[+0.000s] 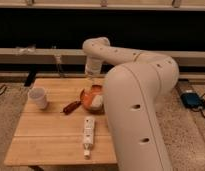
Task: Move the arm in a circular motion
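The glossy white arm (141, 90) with small dark holes fills the right half of the camera view. It bends up and over the table's far side, and its wrist (93, 65) points downward. The gripper (91, 81) hangs just above the far rim of an orange bowl (89, 98) at the table's middle. The arm's thick front segment hides the right part of the table.
On the wooden table (46, 142) stand a white cup (38, 97) at the left, a red-handled tool (72, 106) beside the bowl and a white bottle-like object (88, 132) near the front. The bowl holds something white. A blue item (190, 99) lies on the floor at the right.
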`<move>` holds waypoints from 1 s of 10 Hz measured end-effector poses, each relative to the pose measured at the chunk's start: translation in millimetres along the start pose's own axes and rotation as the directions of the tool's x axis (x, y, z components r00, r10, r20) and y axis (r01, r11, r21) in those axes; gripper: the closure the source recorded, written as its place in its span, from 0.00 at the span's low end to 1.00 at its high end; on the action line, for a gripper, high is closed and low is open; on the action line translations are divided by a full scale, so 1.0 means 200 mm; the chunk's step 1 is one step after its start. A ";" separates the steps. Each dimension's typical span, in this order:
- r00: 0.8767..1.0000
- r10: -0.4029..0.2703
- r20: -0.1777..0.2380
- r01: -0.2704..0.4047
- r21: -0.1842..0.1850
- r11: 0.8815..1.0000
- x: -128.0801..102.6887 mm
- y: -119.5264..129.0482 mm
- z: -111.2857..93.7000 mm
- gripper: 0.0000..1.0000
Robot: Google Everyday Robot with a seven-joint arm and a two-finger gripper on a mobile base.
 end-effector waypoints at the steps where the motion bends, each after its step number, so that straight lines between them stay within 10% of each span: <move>1: 0.997 -0.074 0.007 0.074 -0.008 0.997 -0.17 0.08 0.03 0.25; 6: 0.933 -0.353 0.066 0.356 -0.028 0.934 -0.67 0.55 0.06 0.25; 10: 0.836 -0.540 0.091 0.546 -0.046 0.837 -0.74 1.04 0.00 0.25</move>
